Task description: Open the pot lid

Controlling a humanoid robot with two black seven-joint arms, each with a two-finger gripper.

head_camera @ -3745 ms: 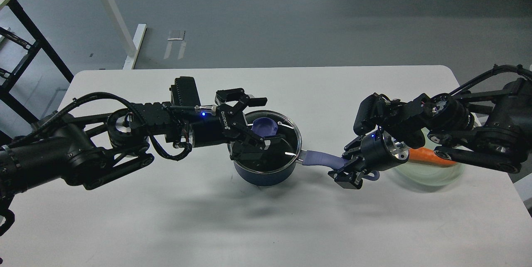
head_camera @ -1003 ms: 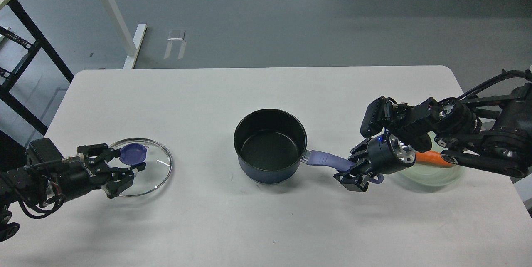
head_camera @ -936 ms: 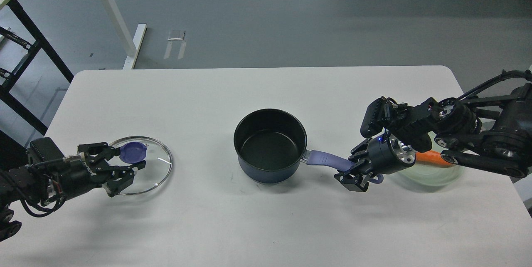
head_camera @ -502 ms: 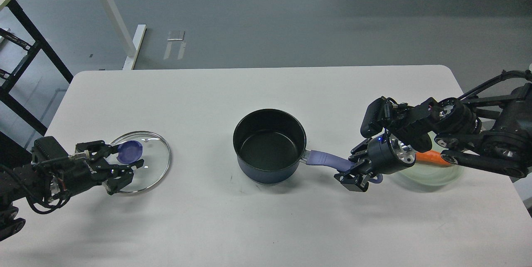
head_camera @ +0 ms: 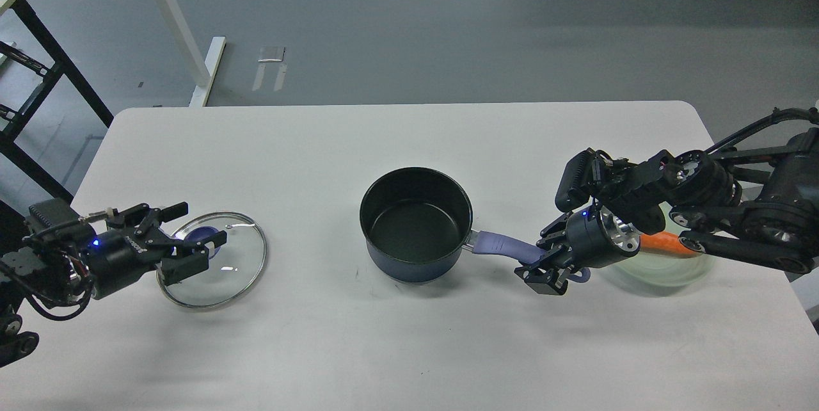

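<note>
Left end effector (head_camera: 192,232) released lid (head_camera: 212,260) | pot (head_camera: 416,224) empty (uncovered) | right end effector (head_camera: 544,260) grasping handle (head_camera: 502,246)

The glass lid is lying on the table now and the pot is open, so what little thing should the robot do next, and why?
Probably draw the left hand back, away from the lid. The lid lies on the table, well left of the open pot, and that hand's fingers are spread around the knob rather than clamped on it. The right hand grips the pot handle, steadying it.
</note>
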